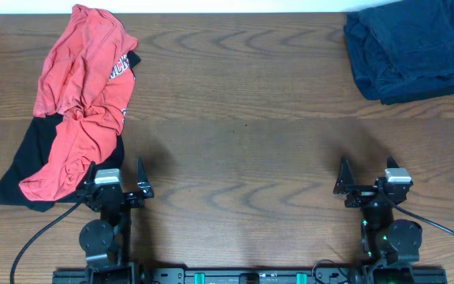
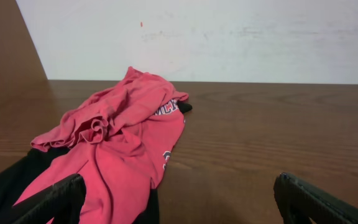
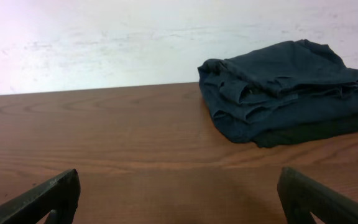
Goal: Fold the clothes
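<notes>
At the far left of the desk (image 1: 243,126) your work lies waiting: a red shirt (image 1: 81,95), crumpled and twisted, with white lettering (image 1: 119,72) on a dark patch, draped over a black garment (image 1: 26,166) that spreads out from under it toward the near left edge. Neither piece is flattened, so by my reading you are at the very start of folding this heap, with nothing grasped. Far right, well apart from the heap, a dark blue pile (image 1: 411,49) sits roughly squared up; it looks folded already, though its layers are rumpled along the side facing the right wrist camera. The left claw (image 1: 117,181) stands just beside the near end of the red shirt, spread wide and holding nothing, and its wrist view shows red cloth running down inside its span. The right claw (image 1: 366,181) is likewise wide and empty, close to the near edge on the right, with only wood directly ahead of it. Your next move, I judge, calls for taking the red shirt by an edge or shoulder, lifting it off the black garment, and spreading it flat mid-desk. Pinch a single layer, since the twisted folds could drag the black garment along.
</notes>
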